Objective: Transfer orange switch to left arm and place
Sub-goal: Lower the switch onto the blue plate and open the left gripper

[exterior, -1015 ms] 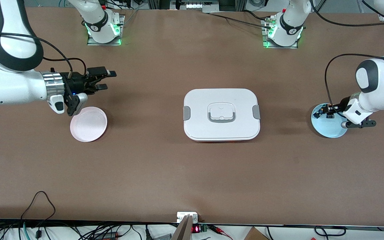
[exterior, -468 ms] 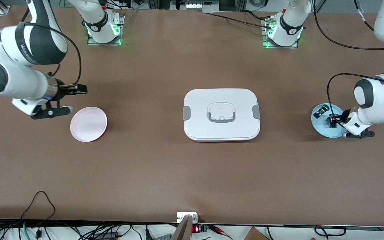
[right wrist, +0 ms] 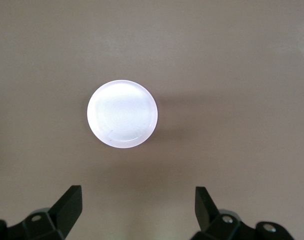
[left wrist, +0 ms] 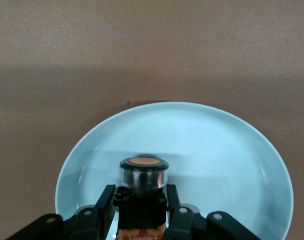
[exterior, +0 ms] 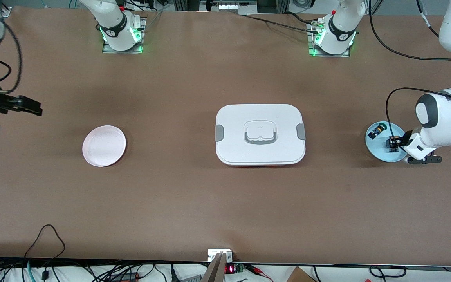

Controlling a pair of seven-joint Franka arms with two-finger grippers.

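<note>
Counted on the surface point(exterior: 194, 203):
- Plates: two. One pink plate point(exterior: 104, 145) toward the right arm's edge, one blue plate point(exterior: 380, 153) toward the left arm's edge.
- Boxes: one, the white box point(exterior: 260, 134), mid-surface.
- Small parts on the blue plate: two. One orange switch point(left wrist: 143, 192), one black-and-blue part point(exterior: 376, 131).
- Arms: two, one claw each: left claw point(exterior: 393, 143), right claw point(exterior: 27, 106).
</note>
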